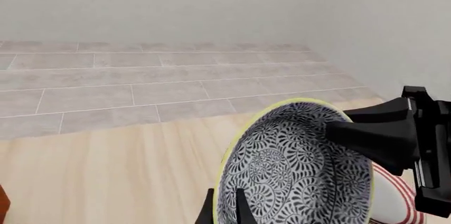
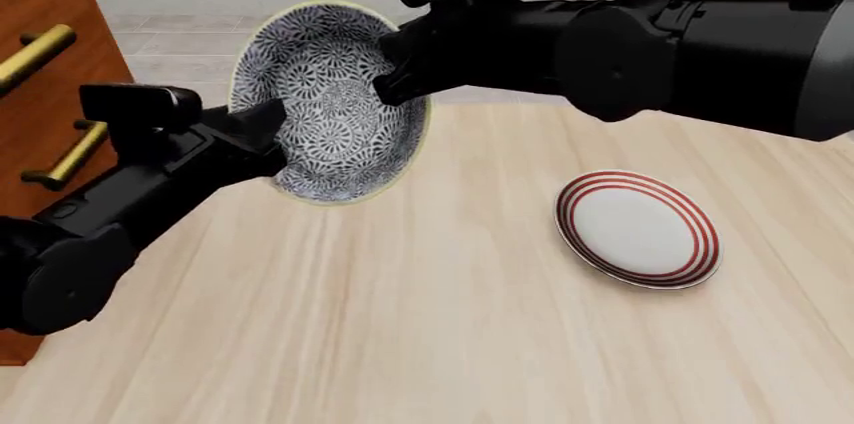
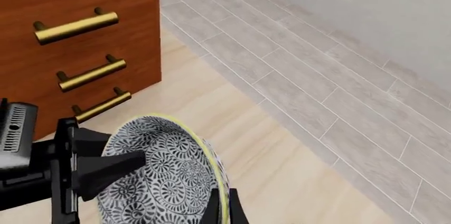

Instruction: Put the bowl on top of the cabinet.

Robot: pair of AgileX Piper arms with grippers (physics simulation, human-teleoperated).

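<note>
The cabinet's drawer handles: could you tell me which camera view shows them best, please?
The right wrist view: three brass handles on the cabinet front show whole. The front view catches only two at its left edge, partly behind the right arm. The left wrist view shows no handles, at most a reddish sliver at its edge.

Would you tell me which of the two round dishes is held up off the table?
The deep blue-black floral bowl, tipped on edge between both arms' fingers; the flat white red-ringed plate lies on the wooden table.
</note>
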